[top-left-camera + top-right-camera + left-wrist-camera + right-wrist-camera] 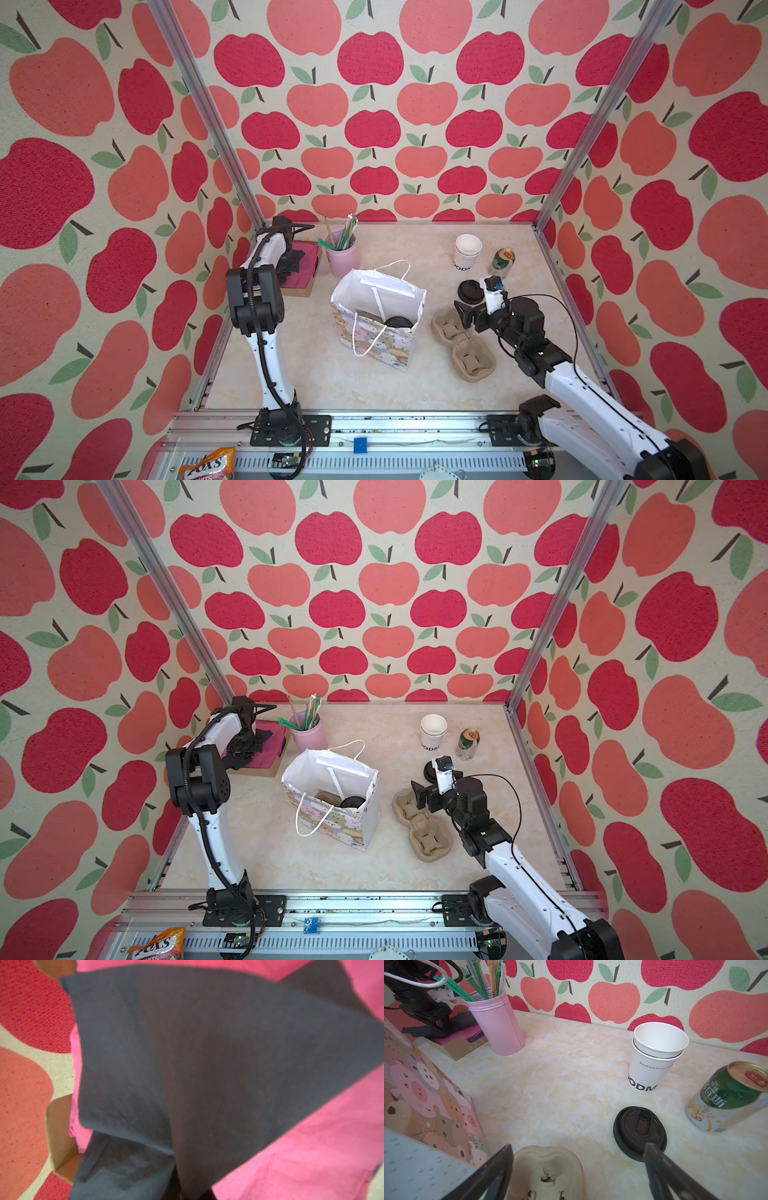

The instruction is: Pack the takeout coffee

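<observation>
The takeout coffee (397, 322) stands low inside the open gift bag (386, 353). Only its round black lid (352, 802) shows; the cup's white side is hidden by the bag wall. My left gripper (293, 266) is at the back left over the brown napkin box (305, 289), shut on a dark grey napkin (207, 1053) that is raised off the pink napkins (311, 1147). My right gripper (578, 1147) stands open above the far end of the pulp cup carrier (469, 357), with nothing between its fingers.
A loose black lid (639, 1130) lies on the table just beyond my right gripper. Behind it stand nested white cups (654, 1059) and a green can (726, 1099). A pink tin of straws (343, 257) stands behind the bag, next to the napkin box.
</observation>
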